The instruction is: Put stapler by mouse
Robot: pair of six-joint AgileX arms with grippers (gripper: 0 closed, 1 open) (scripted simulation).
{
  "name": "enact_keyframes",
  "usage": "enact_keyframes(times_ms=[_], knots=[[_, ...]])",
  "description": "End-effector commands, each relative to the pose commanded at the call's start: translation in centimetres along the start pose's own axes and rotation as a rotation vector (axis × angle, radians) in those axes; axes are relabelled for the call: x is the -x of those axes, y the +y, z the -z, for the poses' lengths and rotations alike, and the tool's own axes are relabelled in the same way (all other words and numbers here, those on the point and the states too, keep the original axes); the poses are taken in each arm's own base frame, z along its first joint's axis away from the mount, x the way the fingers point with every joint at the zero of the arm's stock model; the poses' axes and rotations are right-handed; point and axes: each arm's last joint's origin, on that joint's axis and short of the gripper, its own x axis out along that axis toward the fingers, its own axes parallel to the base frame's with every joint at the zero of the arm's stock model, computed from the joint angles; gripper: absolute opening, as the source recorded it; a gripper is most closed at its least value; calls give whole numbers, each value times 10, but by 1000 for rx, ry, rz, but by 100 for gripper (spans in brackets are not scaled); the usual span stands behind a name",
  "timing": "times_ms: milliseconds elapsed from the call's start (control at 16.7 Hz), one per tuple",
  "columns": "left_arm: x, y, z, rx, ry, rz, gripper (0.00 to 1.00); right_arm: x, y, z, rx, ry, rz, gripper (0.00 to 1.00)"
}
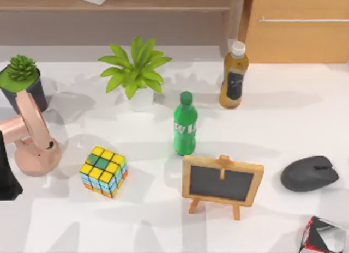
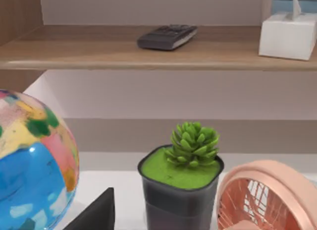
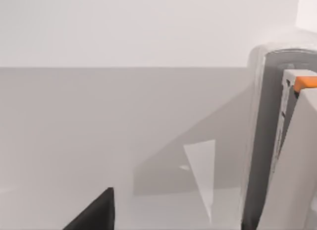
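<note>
The dark grey mouse (image 1: 310, 174) lies at the right side of the table. Nearer the front edge, in the bottom right corner of the top view, is the stapler (image 1: 325, 235), silver and black with a red edge, apart from the mouse. The right wrist view shows something else (image 3: 285, 141) close up, a grey-white body with an orange part. My right gripper (image 3: 163, 224) is open and empty, away from the stapler. My left arm (image 1: 7, 179) is parked at the left edge, and its finger (image 2: 94, 215) holds nothing.
A small chalkboard easel (image 1: 222, 182) stands left of the mouse. Behind it are a green bottle (image 1: 185, 125), a brown bottle (image 1: 234, 76) and a leafy plant (image 1: 136, 70). A Rubik's cube (image 1: 103, 171), a pink fan (image 1: 32, 138) and a potted succulent (image 1: 22, 73) occupy the left side.
</note>
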Motion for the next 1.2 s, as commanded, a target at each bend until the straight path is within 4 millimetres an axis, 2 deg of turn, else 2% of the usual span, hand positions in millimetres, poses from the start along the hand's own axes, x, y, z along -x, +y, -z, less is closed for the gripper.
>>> enact_keyframes(times_ms=[120, 900, 1200], knots=[[0, 0, 0, 0, 0, 0, 100, 0, 0, 0, 0, 0, 0, 100], [0, 0, 0, 0, 0, 0, 100, 0, 0, 0, 0, 0, 0, 2], [0, 0, 0, 0, 0, 0, 100, 0, 0, 0, 0, 0, 0, 0]])
